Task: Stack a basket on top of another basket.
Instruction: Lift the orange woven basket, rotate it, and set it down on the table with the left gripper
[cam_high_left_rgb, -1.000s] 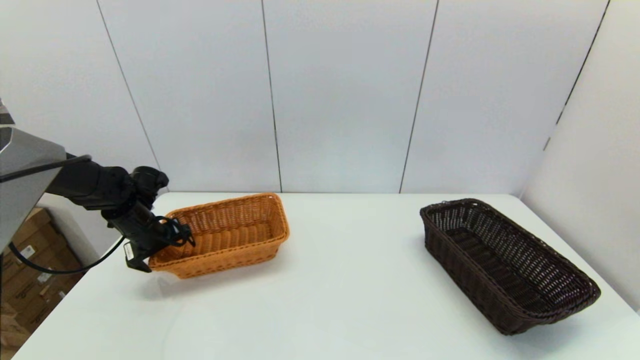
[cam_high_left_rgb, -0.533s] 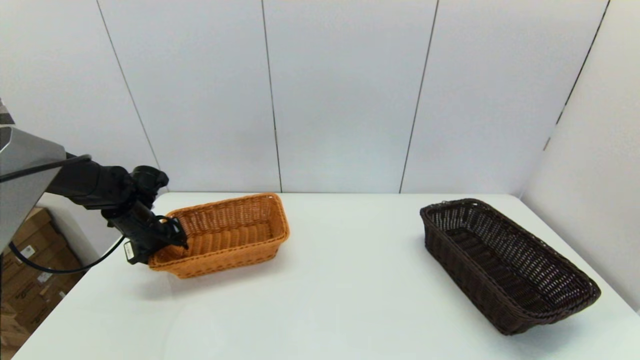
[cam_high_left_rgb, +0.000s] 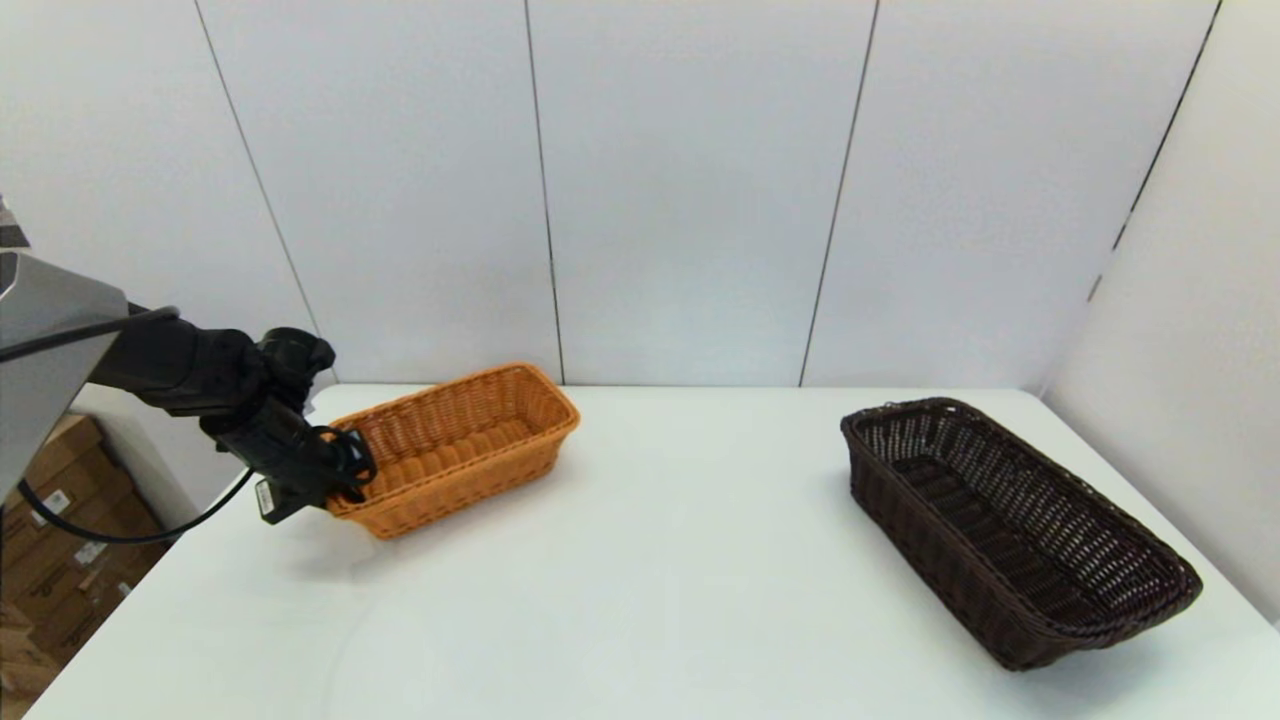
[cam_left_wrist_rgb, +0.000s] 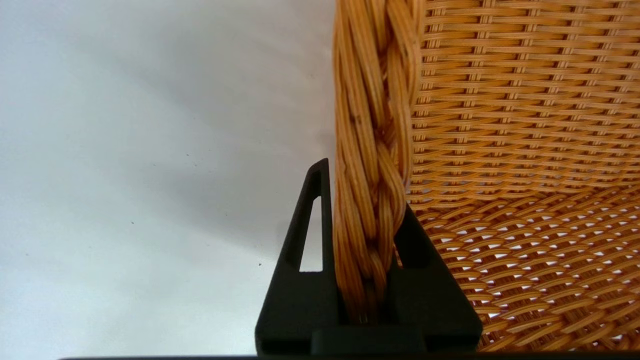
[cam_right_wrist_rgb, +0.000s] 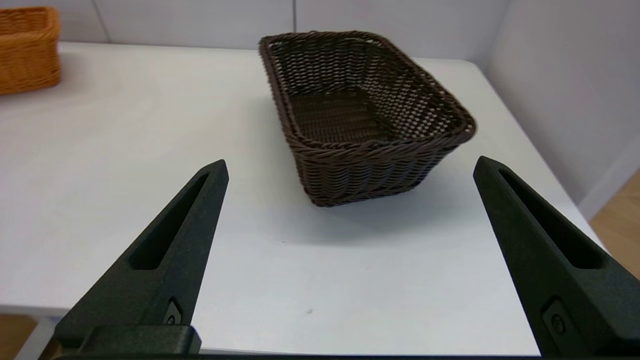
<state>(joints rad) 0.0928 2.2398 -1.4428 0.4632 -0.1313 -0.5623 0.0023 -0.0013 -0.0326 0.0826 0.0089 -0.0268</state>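
Fingers (cam_left_wrist_rgb: 320, 235) of the left gripper (cam_high_left_rgb: 335, 470) are pinching the braided rim of the orange-tan basket (cam_high_left_rgb: 455, 447) at its near end, one finger outside the wall and one inside. That basket is still resting on the white table (cam_high_left_rgb: 650, 560). The right gripper (cam_right_wrist_rgb: 350, 210) is hovering with its fingers spread wide and nothing between them, facing the dark brown basket (cam_high_left_rgb: 1010, 525), which is sitting on the table just ahead of it, well apart from the left gripper.
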